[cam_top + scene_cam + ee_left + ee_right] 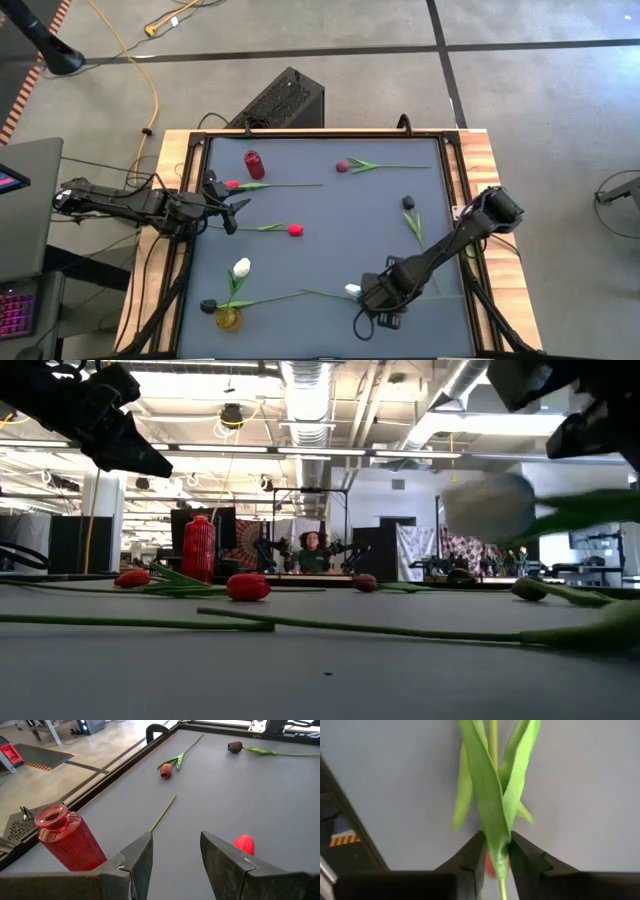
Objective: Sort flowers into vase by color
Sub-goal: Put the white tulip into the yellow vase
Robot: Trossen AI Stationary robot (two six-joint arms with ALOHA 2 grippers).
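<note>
My right gripper (368,298) (496,857) is near the table's front edge, shut on a white flower whose head (352,291) (490,505) hangs above the table. My left gripper (225,205) (175,855) waits open at the left, holding nothing. A red vase (254,164) (65,837) stands upright at the far left. A yellow vase (228,318) at the near left holds a white flower (241,267). Three red flowers (232,185) (343,166) (295,230) and two dark ones (408,202) (208,306) lie flat on the mat. My right gripper pinches the white flower's green leaves and stem (497,847) between its two fingers, close behind the head. The fingers (522,857) point down and lie across the stem. The flower is lifted clear of the table, roughly level, its stem running toward the table's right.
A long green stem (290,295) (380,628) lies on the mat just left of my right gripper. The grey mat (340,250) has a raised black frame (480,160) around it. A person sits far beyond the table in the low view.
</note>
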